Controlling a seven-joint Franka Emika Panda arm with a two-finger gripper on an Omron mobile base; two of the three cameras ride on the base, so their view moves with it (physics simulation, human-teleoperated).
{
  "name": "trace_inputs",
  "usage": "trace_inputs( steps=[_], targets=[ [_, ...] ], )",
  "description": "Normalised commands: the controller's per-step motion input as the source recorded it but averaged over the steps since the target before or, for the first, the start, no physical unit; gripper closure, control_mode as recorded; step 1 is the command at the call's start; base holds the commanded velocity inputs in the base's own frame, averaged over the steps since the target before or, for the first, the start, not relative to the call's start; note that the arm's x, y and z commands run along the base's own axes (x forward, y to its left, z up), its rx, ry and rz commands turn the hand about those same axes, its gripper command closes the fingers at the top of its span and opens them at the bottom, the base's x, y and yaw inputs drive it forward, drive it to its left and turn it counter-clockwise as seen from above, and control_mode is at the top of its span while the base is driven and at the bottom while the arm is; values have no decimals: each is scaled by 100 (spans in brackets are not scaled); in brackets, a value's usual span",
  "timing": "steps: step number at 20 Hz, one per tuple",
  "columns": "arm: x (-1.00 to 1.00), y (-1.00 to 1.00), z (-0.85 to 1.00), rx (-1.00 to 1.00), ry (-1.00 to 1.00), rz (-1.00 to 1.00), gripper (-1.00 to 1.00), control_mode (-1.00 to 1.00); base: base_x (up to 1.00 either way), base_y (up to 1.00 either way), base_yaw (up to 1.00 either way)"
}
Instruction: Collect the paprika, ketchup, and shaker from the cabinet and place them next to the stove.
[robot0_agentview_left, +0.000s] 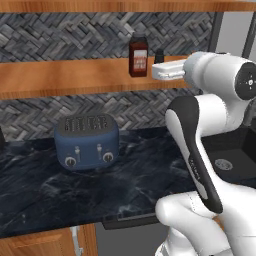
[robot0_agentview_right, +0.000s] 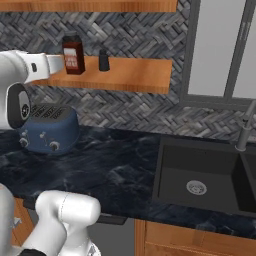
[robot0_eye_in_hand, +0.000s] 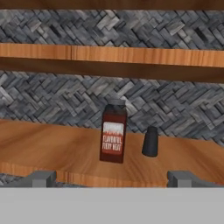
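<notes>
The paprika (robot0_eye_in_hand: 113, 133), a dark red-brown jar with a black lid and pale label, stands upright on the cabinet's orange-brown shelf board (robot0_eye_in_hand: 52, 148). The shaker (robot0_eye_in_hand: 150, 142), a small dark cylinder, stands just right of it. My gripper (robot0_eye_in_hand: 111, 179) is open in front of the shelf, level with the board, short of both items and holding nothing. From the base, the paprika (robot0_agentview_left: 138, 57) is just left of my white hand (robot0_agentview_left: 167, 71), and the shaker (robot0_agentview_left: 159, 56) peeks out behind it. The ketchup and the stove are out of view.
A blue toaster (robot0_agentview_left: 87, 142) sits on the dark marble counter (robot0_agentview_left: 140, 175) below the shelf. To the right lie a black sink (robot0_agentview_right: 200, 175) and its faucet (robot0_agentview_right: 245, 132). A second shelf board (robot0_eye_in_hand: 109, 57) runs above the items.
</notes>
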Motion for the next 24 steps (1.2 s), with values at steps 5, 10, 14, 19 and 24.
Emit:
trace_inputs(
  steps=[5, 10, 14, 19, 24],
  targets=[
    [37, 0, 6, 0, 7, -4, -100, -100, 0, 0, 0],
    [42, 0, 4, 0, 7, -5, -100, -100, 0, 0, 0],
    [43, 6, 9, 0, 7, -5, -100, -100, 0, 0, 0],
    [40, 11, 14, 0, 6, -6, -100, -100, 0, 0, 0],
    [37, 13, 13, 0, 6, -7, -100, -100, 0, 0, 0]
  ],
)
